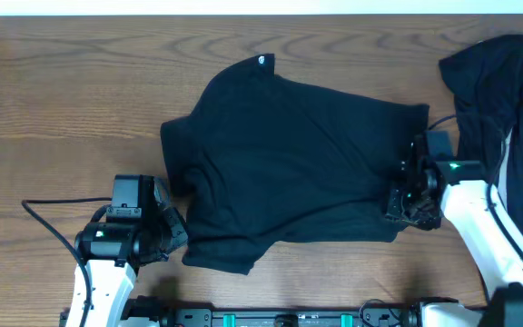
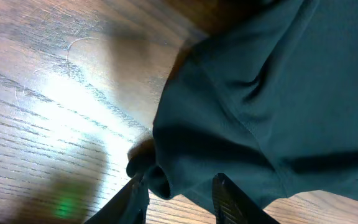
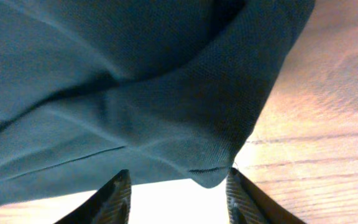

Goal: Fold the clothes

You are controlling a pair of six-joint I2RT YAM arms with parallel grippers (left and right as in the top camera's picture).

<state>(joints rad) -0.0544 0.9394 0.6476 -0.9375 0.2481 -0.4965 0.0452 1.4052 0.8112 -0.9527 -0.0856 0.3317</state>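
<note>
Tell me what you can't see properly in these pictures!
- Overhead: the tiny white logo on the soft black fabric garment is too small to read.
- Overhead: the second dark cloth at the far right is cut off by the picture's edge.
- Both wrist views: the garment runs past the edges, so its outline is missing.

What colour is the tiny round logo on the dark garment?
White: the logo stands out on the black garment, best in the overhead view.

Clothes [image 1: 289, 154]: matt knit cloth, fine pique texture above R fingers [image 3: 114, 199]. Table [image 1: 62, 91]: wood grain, semi-gloss, glare beside L fingers [image 2: 229, 199].
</note>
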